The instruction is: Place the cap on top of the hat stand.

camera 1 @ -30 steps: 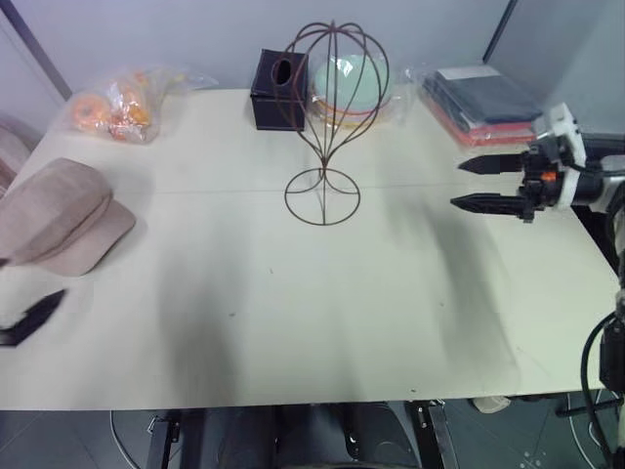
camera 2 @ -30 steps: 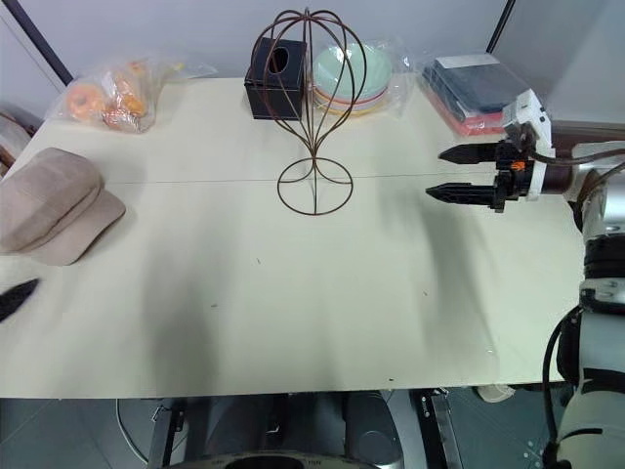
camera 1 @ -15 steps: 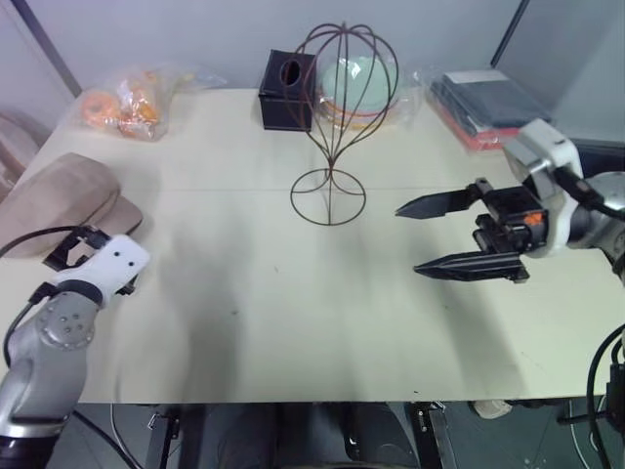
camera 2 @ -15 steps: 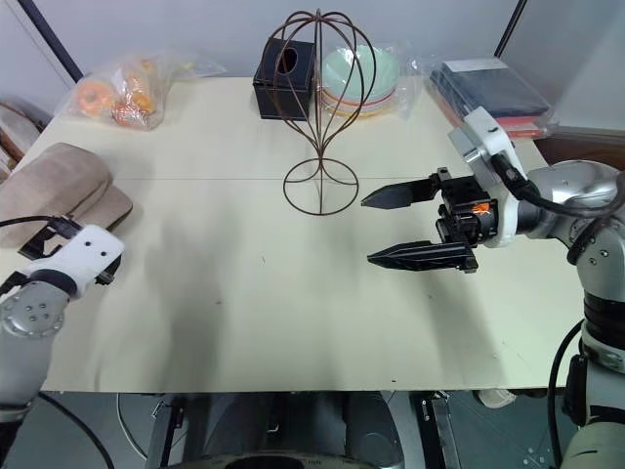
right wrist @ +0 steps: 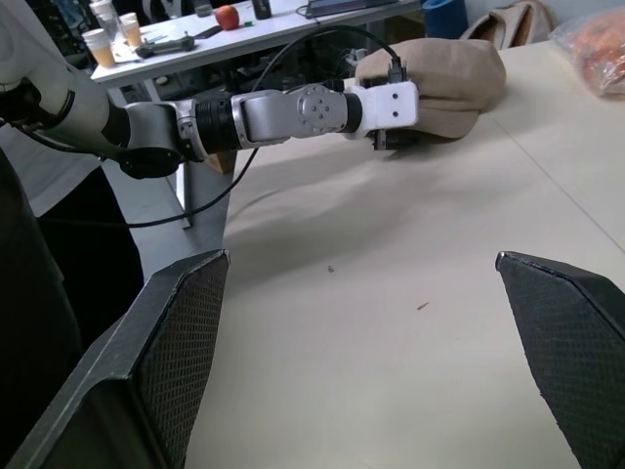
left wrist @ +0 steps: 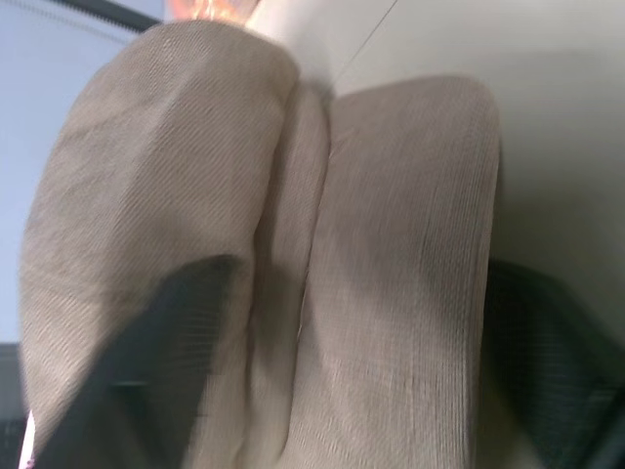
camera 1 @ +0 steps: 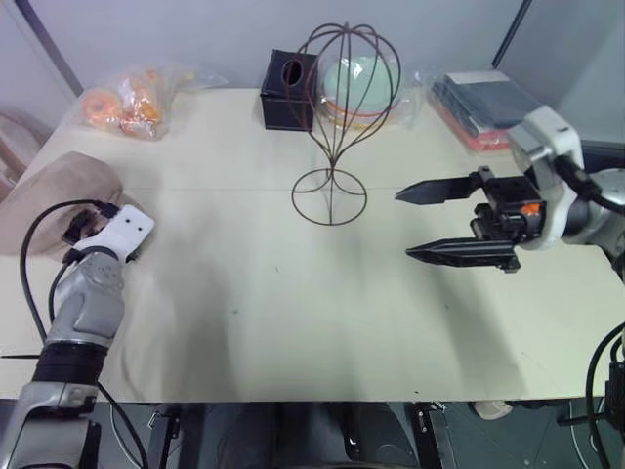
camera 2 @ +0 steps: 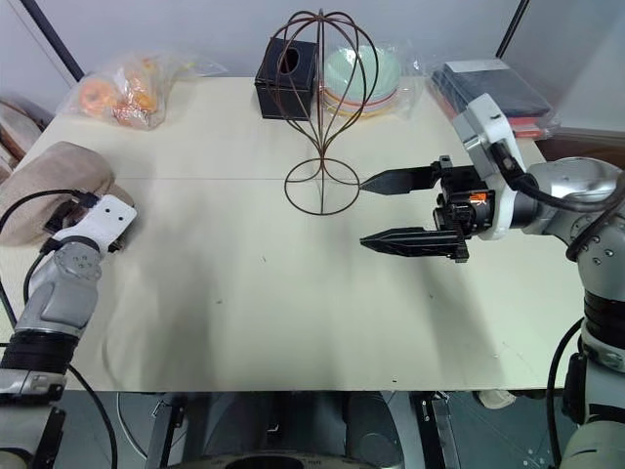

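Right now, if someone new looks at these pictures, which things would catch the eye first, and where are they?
The wire hat stand stands upright at the middle of the table, toward the far edge, and nothing is on it. To its right, the right gripper hangs above the table with its fingers wide apart. At the table's left edge, the left gripper is at the beige cap, one finger lying dark against the fabric.

Right gripper [camera 2: 395,209] gapes wide, level; left gripper [left wrist: 322,391] extended forward.
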{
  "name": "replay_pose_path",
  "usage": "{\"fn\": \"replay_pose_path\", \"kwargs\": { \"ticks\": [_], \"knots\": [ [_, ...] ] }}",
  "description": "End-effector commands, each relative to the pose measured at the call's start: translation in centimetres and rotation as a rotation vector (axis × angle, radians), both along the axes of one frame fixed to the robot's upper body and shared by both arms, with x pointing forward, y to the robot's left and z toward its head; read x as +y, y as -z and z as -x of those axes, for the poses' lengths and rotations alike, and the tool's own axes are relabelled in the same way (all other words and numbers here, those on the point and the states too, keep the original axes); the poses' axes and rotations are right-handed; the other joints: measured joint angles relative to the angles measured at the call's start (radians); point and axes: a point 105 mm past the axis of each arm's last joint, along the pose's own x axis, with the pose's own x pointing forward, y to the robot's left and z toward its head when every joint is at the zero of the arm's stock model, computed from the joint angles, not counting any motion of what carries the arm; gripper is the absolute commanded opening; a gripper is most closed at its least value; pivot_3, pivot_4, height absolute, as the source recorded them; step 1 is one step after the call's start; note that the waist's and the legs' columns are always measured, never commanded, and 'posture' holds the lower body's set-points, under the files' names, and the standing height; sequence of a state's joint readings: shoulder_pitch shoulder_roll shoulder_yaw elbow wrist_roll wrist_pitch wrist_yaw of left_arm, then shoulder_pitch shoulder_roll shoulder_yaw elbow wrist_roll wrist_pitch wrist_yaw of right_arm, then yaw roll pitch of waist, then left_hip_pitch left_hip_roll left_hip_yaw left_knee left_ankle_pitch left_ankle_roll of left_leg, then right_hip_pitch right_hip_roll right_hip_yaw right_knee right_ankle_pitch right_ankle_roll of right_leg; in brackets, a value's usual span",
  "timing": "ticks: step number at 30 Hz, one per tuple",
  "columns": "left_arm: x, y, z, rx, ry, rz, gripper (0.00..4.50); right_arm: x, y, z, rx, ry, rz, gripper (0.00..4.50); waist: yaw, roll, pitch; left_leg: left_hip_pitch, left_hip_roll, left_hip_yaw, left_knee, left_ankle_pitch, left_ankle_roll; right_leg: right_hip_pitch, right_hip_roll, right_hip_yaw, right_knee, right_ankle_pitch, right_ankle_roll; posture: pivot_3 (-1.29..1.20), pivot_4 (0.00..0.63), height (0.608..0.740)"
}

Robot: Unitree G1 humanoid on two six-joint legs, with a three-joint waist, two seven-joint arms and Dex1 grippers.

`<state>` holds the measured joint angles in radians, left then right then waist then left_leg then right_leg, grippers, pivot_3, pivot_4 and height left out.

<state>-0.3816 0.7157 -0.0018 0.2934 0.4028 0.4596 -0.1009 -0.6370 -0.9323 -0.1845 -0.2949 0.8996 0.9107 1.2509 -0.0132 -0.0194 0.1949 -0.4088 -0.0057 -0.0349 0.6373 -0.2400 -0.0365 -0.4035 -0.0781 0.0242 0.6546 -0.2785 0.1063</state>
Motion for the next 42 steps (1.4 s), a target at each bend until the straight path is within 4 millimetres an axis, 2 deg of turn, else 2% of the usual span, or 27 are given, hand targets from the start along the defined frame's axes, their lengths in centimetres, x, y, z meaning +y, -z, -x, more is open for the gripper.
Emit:
{"fn": "replay_pose_path", "kwargs": {
  "ticks": [1,5,9,11,13,17,18,20,22,24,28,30,32,34,37,42],
  "knots": [
    [0.4,-1.1,-0.3,-0.04,0.003,-0.03,1.97,-0.4,-1.3,0.3,-0.063,0.011,-0.006,4.5,0.001,0.0,0.0,0.0,0.0,0.0,0.0,0.0,0.0,0.0,0.0,0.0,0.0,0.0,0.0,0.0,0.15,0.74],
    [1.4,-1.5,0.0,-0.055,-0.013,-0.042,0.04,-0.7,-1.4,0.2,-0.073,0.035,-0.001,4.5,0.002,0.0,0.0,0.0,0.0,0.0,0.0,0.0,0.0,0.0,0.0,0.0,0.0,0.0,0.0,0.0,0.15,0.74],
    [1.9,-2.7,0.1,-0.089,-0.009,-0.081,0.04,-1.2,-1.7,0.2,-0.054,0.056,-0.008,4.5,0.002,0.0,0.0,0.0,0.0,0.0,0.0,0.0,0.0,0.0,-0.001,0.0,0.0,0.0,0.0,0.0,0.15,0.74],
    [1.6,-4.2,-0.2,-0.134,0.018,-0.108,0.04,-1.5,-1.9,0.2,-0.049,0.069,-0.008,4.5,0.002,0.0,0.0,0.0,0.0,0.0,0.0,0.0,0.0,0.0,-0.001,0.0,0.0,0.0,0.0,0.0,0.15,0.74],
    [0.1,-6.9,-0.9,-0.218,0.113,-0.136,0.04,-2.0,-2.2,-0.1,-0.079,0.104,0.004,4.5,0.003,0.0,0.0,0.0,0.0,0.0,0.0,0.0,0.0,0.0,-0.001,0.0,0.0,0.0,0.0,0.0,0.15,0.74],
    [-4.6,-15.1,-1.7,-0.49,0.331,-0.179,0.04,-3.7,-4.0,-0.6,-0.158,0.198,-0.004,4.5,0.022,-0.001,0.001,-0.003,0.0,-0.001,0.003,0.0,0.0,0.0,-0.001,-0.001,0.0,0.0,0.001,0.0,0.15,0.74],
    [-7.2,-18.1,-1.7,-0.587,0.446,-0.174,0.04,-4.3,-4.9,-0.6,-0.173,0.23,-0.028,4.5,0.026,-0.001,0.001,-0.003,0.0,-0.001,0.004,0.0,0.0,-0.001,-0.001,-0.001,0.0,0.001,0.001,0.0,0.15,0.74],
    [-11.2,-22.7,-0.7,-0.749,0.618,-0.184,0.04,-5.3,-6.1,-0.4,-0.193,0.275,-0.064,4.5,0.033,-0.001,0.001,-0.009,0.0,-0.002,0.01,-0.001,0.001,-0.003,-0.001,-0.002,0.0,0.002,0.003,0.0,0.15,0.74],
    [-15.2,-25.6,0.7,-0.854,0.81,-0.186,0.04,-6.0,-6.7,-0.1,-0.202,0.31,-0.088,4.5,0.031,-0.001,0.0,-0.017,-0.001,-0.003,0.013,-0.001,0.001,-0.007,-0.002,-0.002,-0.003,0.005,0.006,0.0,0.15,0.74],
    [-18.5,-26.9,2.2,-0.909,0.978,-0.192,0.04,-6.4,-6.9,0.2,-0.201,0.333,-0.104,4.5,0.026,-0.001,0.0,-0.017,-0.003,0.0,0.013,-0.002,0.004,-0.006,-0.003,-0.001,-0.006,0.006,0.008,0.0,0.15,0.74],
    [-23.2,-26.6,4.0,-0.933,1.224,-0.233,0.04,-6.6,-6.0,0.7,-0.195,0.363,-0.089,4.5,0.018,0.001,-0.001,-0.015,-0.004,0.004,0.013,-0.003,0.006,-0.006,-0.003,0.002,-0.007,0.006,0.008,0.0,0.15,0.74],
    [-24.4,-25.7,3.9,-0.913,1.285,-0.246,0.04,-6.5,-5.7,0.8,-0.193,0.369,-0.085,4.5,0.016,0.001,0.0,-0.014,-0.004,0.004,0.013,-0.003,0.006,-0.006,-0.001,0.002,-0.004,0.006,0.008,0.0,0.15,0.74],
    [-26.0,-23.4,3.6,-0.841,1.359,-0.299,0.04,-6.5,-5.5,1.0,-0.19,0.382,-0.096,4.5,0.014,0.001,0.0,-0.012,-0.003,0.004,0.013,-0.003,0.006,-0.006,0.0,0.002,-0.002,0.006,0.008,0.0,0.15,0.74],
    [-26.6,-21.6,2.9,-0.783,1.363,-0.343,0.04,-6.4,-5.5,1.2,-0.192,0.393,-0.108,4.5,0.013,0.001,0.0,-0.011,-0.003,0.004,0.014,-0.003,0.006,-0.005,0.0,0.002,-0.002,0.006,0.008,0.0,0.15,0.74],
    [-27.9,-18.4,3.5,-0.712,1.466,-0.407,0.04,-6.4,-5.4,1.2,-0.187,0.401,-0.12,4.5,0.014,0.001,0.0,-0.011,-0.003,0.004,0.014,-0.003,0.006,-0.004,0.0,0.002,-0.002,0.006,0.008,0.0,0.15,0.74],
    [-28.7,-16.0,3.4,-0.654,1.532,-0.467,0.04,-6.2,-4.9,0.8,-0.183,0.412,-0.115,4.5,0.024,0.001,0.0,-0.012,-0.003,0.003,0.015,-0.003,0.006,-0.004,0.0,0.002,-0.003,0.006,0.008,0.0,0.15,0.74]
  ]
}}
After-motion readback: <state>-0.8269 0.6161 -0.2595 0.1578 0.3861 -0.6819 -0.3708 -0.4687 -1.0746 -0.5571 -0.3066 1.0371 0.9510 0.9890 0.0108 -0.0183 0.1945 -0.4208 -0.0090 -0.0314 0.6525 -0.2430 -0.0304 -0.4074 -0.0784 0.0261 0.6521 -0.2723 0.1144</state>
